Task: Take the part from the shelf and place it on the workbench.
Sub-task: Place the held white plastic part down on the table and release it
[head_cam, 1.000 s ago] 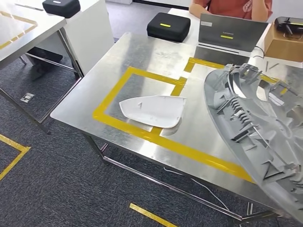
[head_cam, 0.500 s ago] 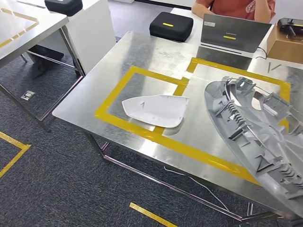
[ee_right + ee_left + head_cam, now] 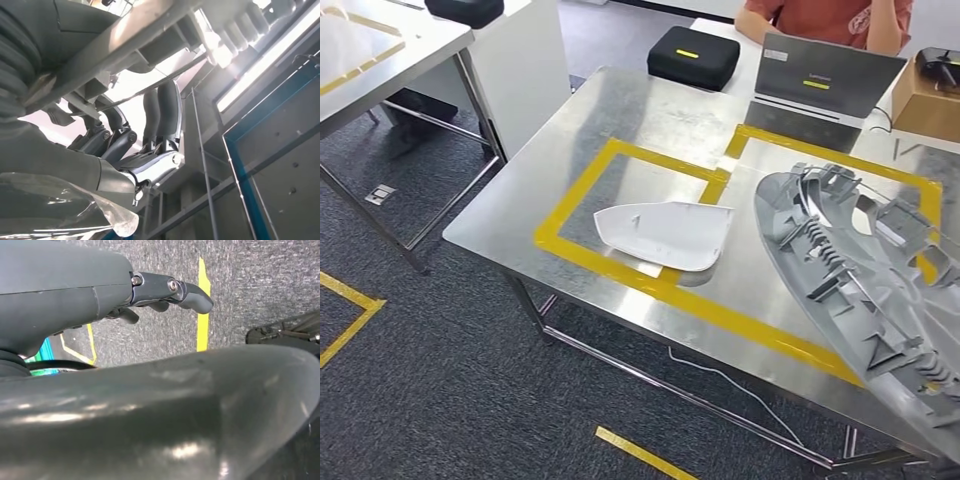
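Grey ribbed part held tilted over the right end of the steel worktop, above the yellow tape frame; right hand fingers curled against the part; left hand supporting the part's edge above carpet; white shell lies on the worktop.

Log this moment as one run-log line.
phase: carry | right hand: holds grey ribbed part above taped zone of workbench | left hand: supports grey ribbed part too | white cover: lying inside left taped zone
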